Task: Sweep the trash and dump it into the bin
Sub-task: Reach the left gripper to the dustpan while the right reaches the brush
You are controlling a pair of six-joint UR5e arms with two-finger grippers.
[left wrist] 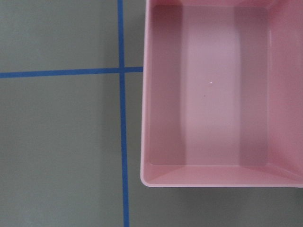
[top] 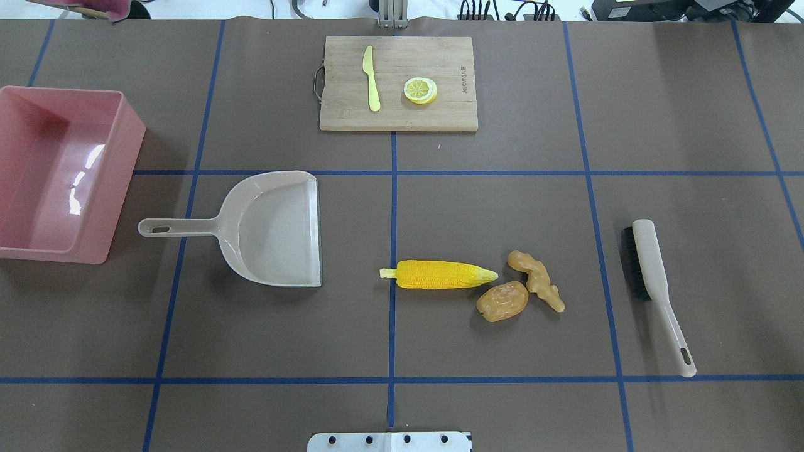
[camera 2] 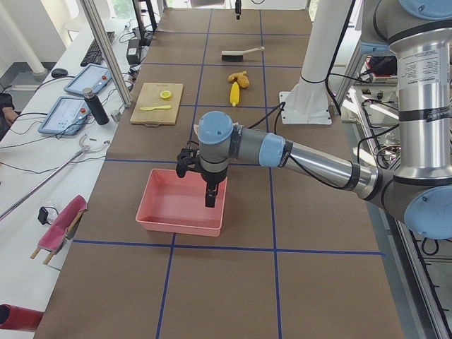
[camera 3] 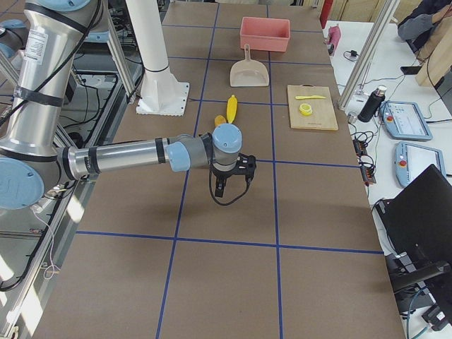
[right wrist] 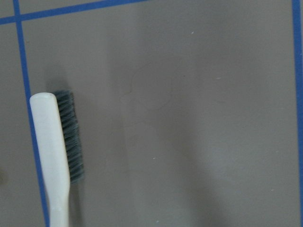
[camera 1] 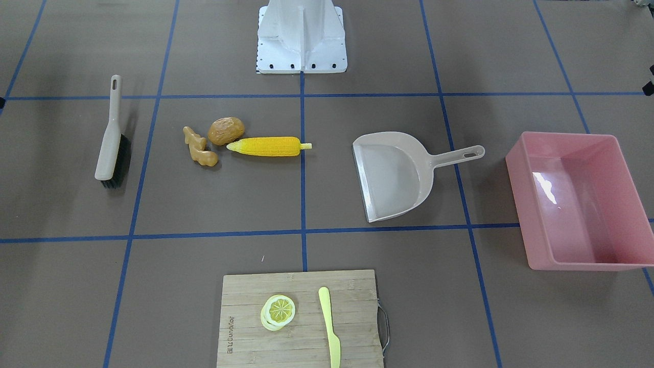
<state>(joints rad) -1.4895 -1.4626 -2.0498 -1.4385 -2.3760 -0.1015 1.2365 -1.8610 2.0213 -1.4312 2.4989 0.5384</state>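
Observation:
The trash lies together on the brown table: a yellow corn cob (top: 438,274), a round brown potato (top: 502,301) and a knobbly tan ginger root (top: 535,279). The pink bin (top: 122,169) stands empty at the table's left end and fills about the right half of the left wrist view (left wrist: 213,94). My left gripper (camera 2: 210,200) hangs above the bin and shows only in the exterior left view. My right gripper (camera 3: 227,185) hangs over the table and shows in the exterior right view. Both are open.
A beige dustpan (top: 270,229) lies between the bin and the trash, its mouth toward the corn. A beige brush (top: 653,276) with dark bristles lies right of the trash and shows in the right wrist view (right wrist: 49,156). A wooden board (top: 440,116) holds a lemon slice (top: 420,90) and a knife (top: 371,78).

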